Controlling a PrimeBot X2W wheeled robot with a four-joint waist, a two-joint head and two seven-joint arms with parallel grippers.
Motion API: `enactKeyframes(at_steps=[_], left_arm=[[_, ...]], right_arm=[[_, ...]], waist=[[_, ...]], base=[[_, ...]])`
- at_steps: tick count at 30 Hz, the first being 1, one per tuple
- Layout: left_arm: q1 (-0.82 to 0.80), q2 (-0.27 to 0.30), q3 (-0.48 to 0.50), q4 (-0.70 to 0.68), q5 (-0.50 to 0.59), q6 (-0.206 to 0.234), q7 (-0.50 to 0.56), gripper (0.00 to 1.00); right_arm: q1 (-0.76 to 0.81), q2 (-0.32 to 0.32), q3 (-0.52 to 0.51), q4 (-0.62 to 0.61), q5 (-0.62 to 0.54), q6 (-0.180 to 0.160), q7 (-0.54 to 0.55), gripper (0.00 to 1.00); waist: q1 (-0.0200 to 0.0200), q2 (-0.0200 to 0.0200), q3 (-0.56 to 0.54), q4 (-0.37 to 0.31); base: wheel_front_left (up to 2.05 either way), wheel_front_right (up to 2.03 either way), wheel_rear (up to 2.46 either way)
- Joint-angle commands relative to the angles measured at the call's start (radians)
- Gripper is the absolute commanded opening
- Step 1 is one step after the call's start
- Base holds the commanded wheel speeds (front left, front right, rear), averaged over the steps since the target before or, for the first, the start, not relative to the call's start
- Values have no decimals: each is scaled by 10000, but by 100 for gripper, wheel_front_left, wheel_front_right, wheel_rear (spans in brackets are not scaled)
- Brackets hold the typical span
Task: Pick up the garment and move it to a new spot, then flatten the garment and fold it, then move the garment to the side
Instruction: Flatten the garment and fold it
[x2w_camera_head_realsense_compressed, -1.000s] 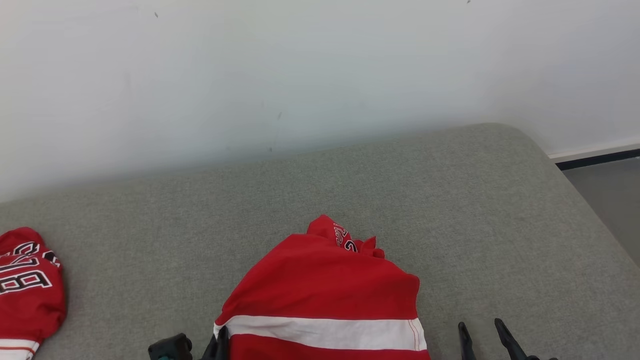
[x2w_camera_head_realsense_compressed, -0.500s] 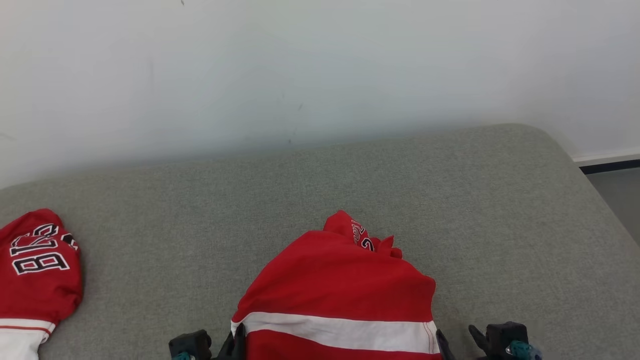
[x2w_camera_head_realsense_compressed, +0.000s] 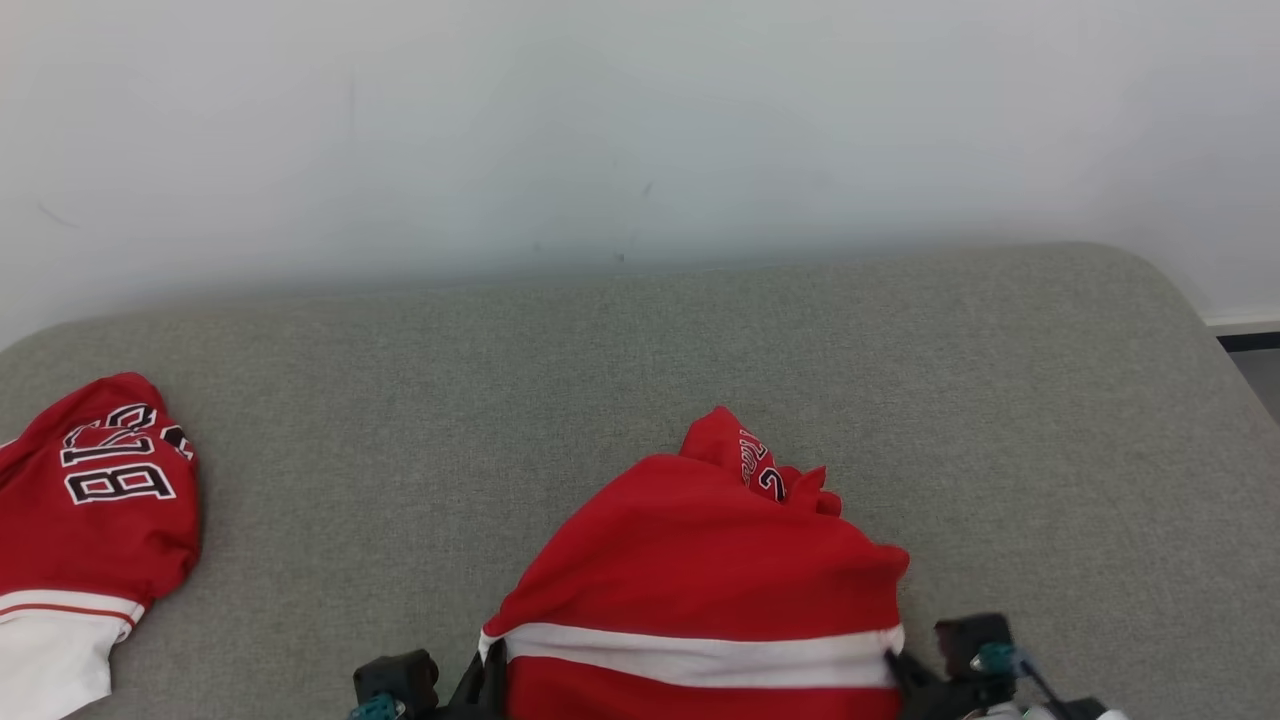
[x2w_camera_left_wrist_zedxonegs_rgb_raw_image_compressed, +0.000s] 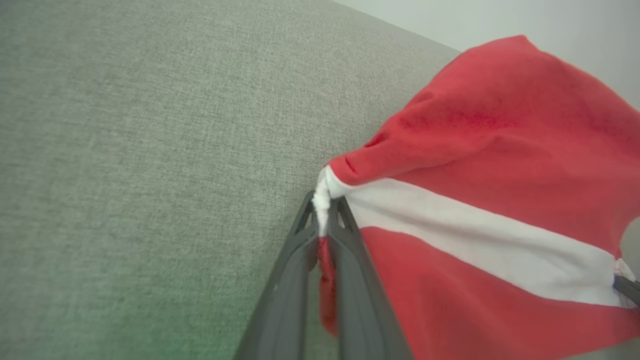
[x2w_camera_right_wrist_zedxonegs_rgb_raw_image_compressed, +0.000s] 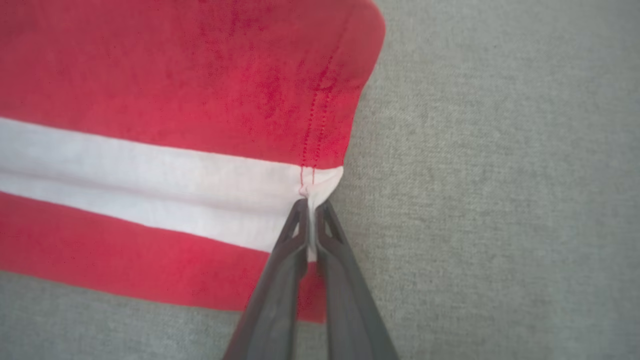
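Note:
The garment (x2w_camera_head_realsense_compressed: 700, 570) is a red piece with a white band, bunched on the grey cushion at the bottom centre of the head view. My left gripper (x2w_camera_head_realsense_compressed: 490, 665) is shut on its left edge at the white band; in the left wrist view the fingers (x2w_camera_left_wrist_zedxonegs_rgb_raw_image_compressed: 322, 220) pinch the cloth (x2w_camera_left_wrist_zedxonegs_rgb_raw_image_compressed: 475, 210). My right gripper (x2w_camera_head_realsense_compressed: 895, 665) is shut on the right edge of the same band; in the right wrist view its tips (x2w_camera_right_wrist_zedxonegs_rgb_raw_image_compressed: 311, 212) clamp the white hem of the garment (x2w_camera_right_wrist_zedxonegs_rgb_raw_image_compressed: 175, 125). The garment's lower part runs out of the head view.
A second red garment (x2w_camera_head_realsense_compressed: 95, 500) with black-and-white lettering lies at the left edge of the grey cushion (x2w_camera_head_realsense_compressed: 640, 360). A pale wall (x2w_camera_head_realsense_compressed: 640, 120) stands behind. The cushion's rounded corner (x2w_camera_head_realsense_compressed: 1160, 280) and a floor strip are at the right.
The right gripper came in from the right of the garment and shut on its right edge. The head camera turned, shifting the picture rightward. The left gripper kept its hold.

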Motion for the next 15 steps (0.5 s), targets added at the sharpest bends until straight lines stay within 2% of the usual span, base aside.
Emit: enactKeyframes(at_steps=[1,6,10,12,13,14,15], left_arm=[[-165,-2,40,-116,163,-63,-54,0],[-702,-42,342,-1093,691,12,-57,0],[-829,-106,819,-2542,1275,108,-46,0],[-485,-140,849,-2963,1425,178,-40,0],[-222,-151,729,-2961,1422,163,-39,34],[-42,-167,597,-2939,1410,117,0,50],[127,-174,475,-2859,1325,68,88,95]], right_arm=[[-199,-47,-236,-133,-134,8,-243,0],[-945,-34,-682,-1050,-267,8,-1316,0],[-1440,-30,-1311,-2200,-400,8,-2435,0],[-1319,-33,-1711,-2514,-553,8,-2509,0],[-1155,-25,-1873,-2508,-638,8,-2314,0],[-979,-22,-1983,-2410,-714,8,-2099,0],[-809,-27,-2064,-2275,-840,8,-1861,0]], waist=[[0,-1,-14,49],[0,-1,-152,111],[0,-1,-290,104],[0,-1,-348,105],[0,-1,-369,101],[0,-1,-378,98],[0,-1,-377,102]], base=[[0,0,0],[0,0,0],[0,0,0],[0,0,0],[0,0,0],[0,0,0],[0,0,0]])
